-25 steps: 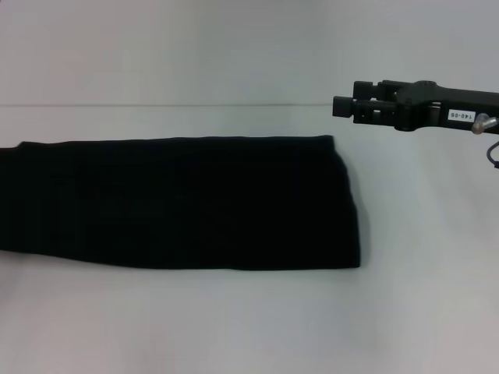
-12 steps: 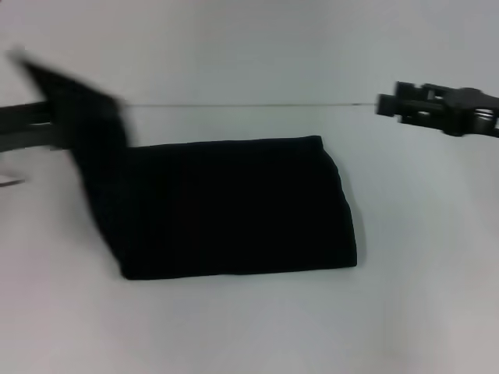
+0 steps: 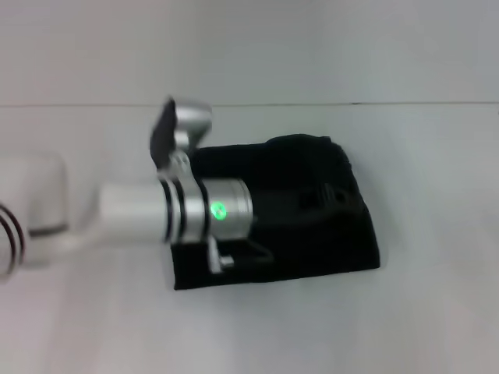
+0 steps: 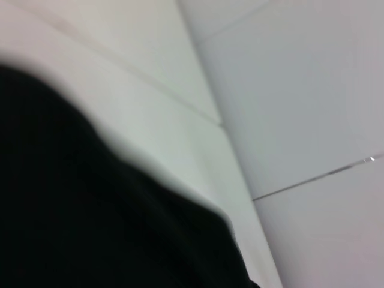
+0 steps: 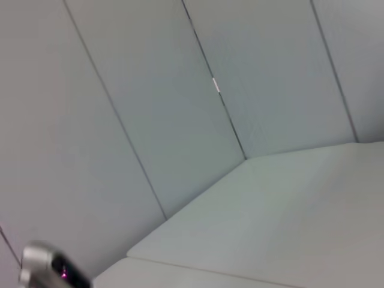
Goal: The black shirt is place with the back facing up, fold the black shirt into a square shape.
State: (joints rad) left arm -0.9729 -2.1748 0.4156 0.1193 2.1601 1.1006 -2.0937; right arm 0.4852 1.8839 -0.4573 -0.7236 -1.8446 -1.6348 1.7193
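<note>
The black shirt (image 3: pixel 347 245) lies on the white table as a short, thick, roughly square bundle in the middle of the head view. My left arm (image 3: pixel 195 210) reaches across it from the left. My left gripper (image 3: pixel 323 195) is low over the shirt's right part, black against black fabric. The left wrist view is half filled with the black shirt (image 4: pixel 90 228) close under the camera. My right gripper is out of view in every current view.
The white table (image 3: pixel 437 319) extends around the shirt on all sides. A pale wall (image 3: pixel 312 47) rises behind the table's far edge. The right wrist view shows only wall panels, table and a silver arm joint (image 5: pixel 48 267).
My left arm has swept right, carrying the shirt's left end over onto its right part. The shirt went from a long strip to a short bundle. My right gripper has withdrawn out of the head view.
</note>
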